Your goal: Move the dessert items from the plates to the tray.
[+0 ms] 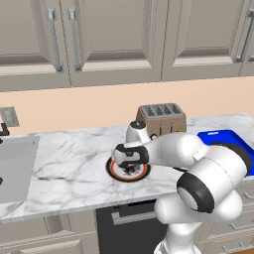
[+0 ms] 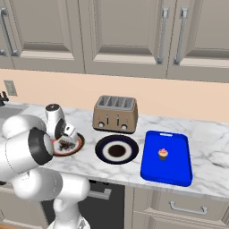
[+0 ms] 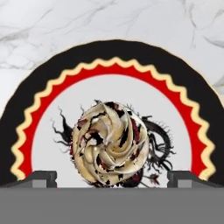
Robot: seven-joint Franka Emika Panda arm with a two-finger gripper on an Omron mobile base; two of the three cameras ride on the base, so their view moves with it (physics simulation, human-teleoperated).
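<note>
The gripper is hovering over the red-and-black rimmed plate, jaws standing wide either side of the swirled pastry sitting at its centre; the pink cupcake is sitting on the blue tray; the navy plate is lying between them on the bench.

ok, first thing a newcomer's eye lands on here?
The bright blue tray at the counter's right end, with the pink-frosted cupcake already on it. Next, the open gripper poised straddling the swirled pastry on the red-and-black rimmed plate. The navy plate sits between them, before the toaster.
</note>
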